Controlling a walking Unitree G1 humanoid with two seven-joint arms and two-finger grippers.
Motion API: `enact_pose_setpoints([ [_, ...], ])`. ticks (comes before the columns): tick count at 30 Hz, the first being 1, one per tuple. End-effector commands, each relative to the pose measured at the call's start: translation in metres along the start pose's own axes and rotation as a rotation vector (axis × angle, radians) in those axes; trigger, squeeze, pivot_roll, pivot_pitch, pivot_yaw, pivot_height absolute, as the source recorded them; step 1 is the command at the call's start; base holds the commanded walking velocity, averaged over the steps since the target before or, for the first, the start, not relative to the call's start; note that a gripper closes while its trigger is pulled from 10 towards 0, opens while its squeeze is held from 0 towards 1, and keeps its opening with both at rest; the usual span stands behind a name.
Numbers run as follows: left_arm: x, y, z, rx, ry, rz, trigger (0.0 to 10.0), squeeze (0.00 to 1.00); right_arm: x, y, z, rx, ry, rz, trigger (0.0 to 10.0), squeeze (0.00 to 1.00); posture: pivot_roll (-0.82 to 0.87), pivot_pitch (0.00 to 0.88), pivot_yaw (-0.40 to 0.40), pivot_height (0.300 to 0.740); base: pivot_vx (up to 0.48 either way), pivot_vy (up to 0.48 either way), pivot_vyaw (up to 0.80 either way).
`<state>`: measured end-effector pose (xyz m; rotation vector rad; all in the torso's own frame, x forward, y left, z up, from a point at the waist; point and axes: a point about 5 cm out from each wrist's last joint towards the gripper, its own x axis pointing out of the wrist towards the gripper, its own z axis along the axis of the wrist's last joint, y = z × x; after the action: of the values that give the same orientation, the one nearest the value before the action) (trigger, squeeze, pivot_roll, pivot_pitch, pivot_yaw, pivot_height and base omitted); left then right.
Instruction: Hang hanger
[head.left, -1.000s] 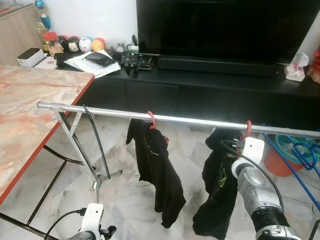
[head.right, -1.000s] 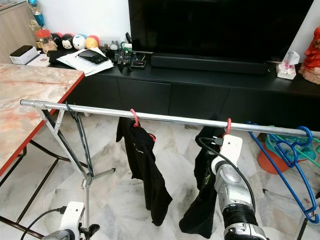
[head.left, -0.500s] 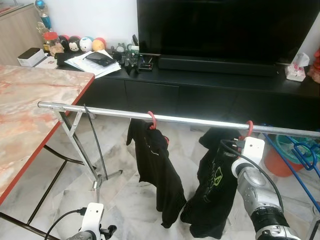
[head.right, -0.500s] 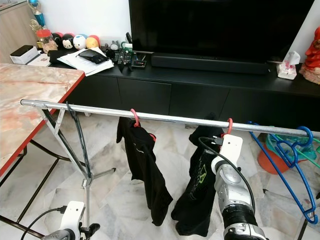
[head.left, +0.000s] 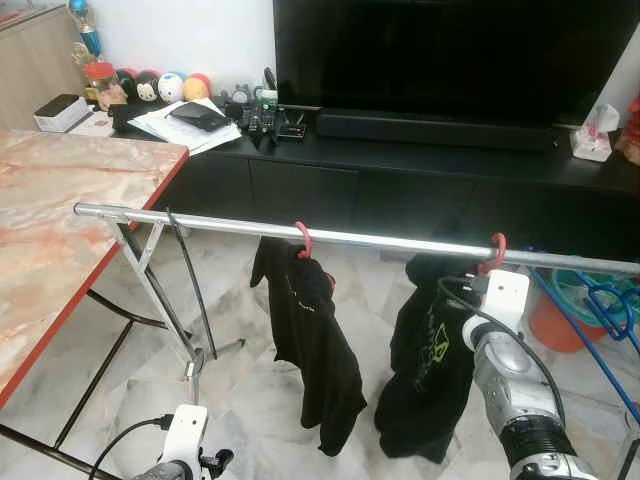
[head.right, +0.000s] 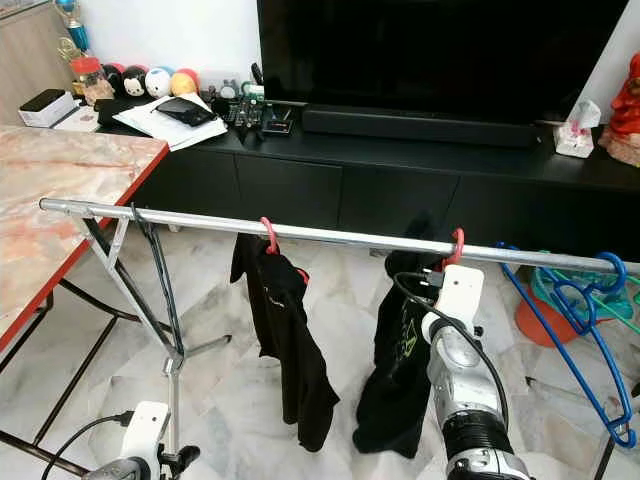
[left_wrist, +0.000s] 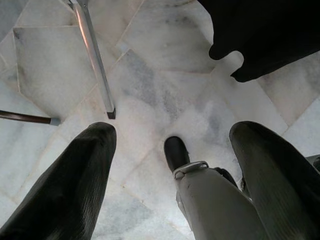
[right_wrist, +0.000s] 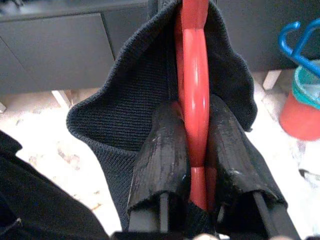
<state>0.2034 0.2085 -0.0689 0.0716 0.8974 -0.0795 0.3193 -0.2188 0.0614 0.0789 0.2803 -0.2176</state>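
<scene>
Right hand raised to rail, clamped on red hanger; left hand low, fingers apart.

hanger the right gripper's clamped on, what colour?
Red. The hanger shows best in the right wrist view, pinched by the right gripper.

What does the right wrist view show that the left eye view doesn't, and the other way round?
The right wrist view shows the right gripper with jaws shut on the red hanger, inside the black shirt's collar. The left eye view shows that hanger's hook over the metal rail, a second black shirt hanging further left, the marble table and the TV. Both share the red hanger, its shirt and the blue hangers.
</scene>
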Motion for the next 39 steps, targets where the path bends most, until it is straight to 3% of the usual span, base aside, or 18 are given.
enact_pose_setpoints([
  [1, -0.001, 0.0, -0.004, 0.004, 0.012, 0.003, 10.0, 0.0, -0.001, 0.001, 0.012, -0.011, -0.076, 0.007, 10.0, 0.0, -0.16, 0.0, -0.018, 0.74, 0.0, 0.0, 0.0],
  [10, -0.001, 0.0, -0.004, 0.008, 0.016, 0.007, 10.0, 0.0, -0.021, -0.003, -0.013, -0.087, -0.042, 0.027, 10.0, 0.0, -0.16, 0.0, -0.019, 0.74, 0.0, 0.0, 0.0],
  [21, -0.001, 0.002, -0.003, 0.013, 0.002, 0.026, 10.0, 0.0, -0.047, -0.004, -0.022, -0.103, -0.106, 0.019, 10.0, 0.0, -0.16, 0.0, -0.02, 0.74, 0.0, 0.0, 0.0],
  [29, -0.001, 0.003, -0.003, 0.02, 0.007, 0.029, 10.0, 0.0, -0.049, -0.006, -0.048, -0.138, 0.026, -0.003, 10.0, 0.0, -0.16, 0.0, -0.02, 0.74, 0.0, 0.0, 0.0],
  [30, -0.001, 0.003, -0.004, 0.021, 0.01, 0.032, 10.0, 0.0, -0.047, -0.008, -0.054, -0.101, 0.061, -0.035, 10.0, 0.0, -0.14, 0.0, -0.023, 0.74, 0.0, 0.0, 0.0],
  [39, -0.001, 0.003, -0.005, 0.002, 0.007, 0.027, 10.0, 0.0, -0.047, -0.01, -0.039, -0.074, -0.004, -0.049, 10.0, 0.0, -0.14, 0.0, -0.016, 0.74, 0.0, 0.0, 0.0],
])
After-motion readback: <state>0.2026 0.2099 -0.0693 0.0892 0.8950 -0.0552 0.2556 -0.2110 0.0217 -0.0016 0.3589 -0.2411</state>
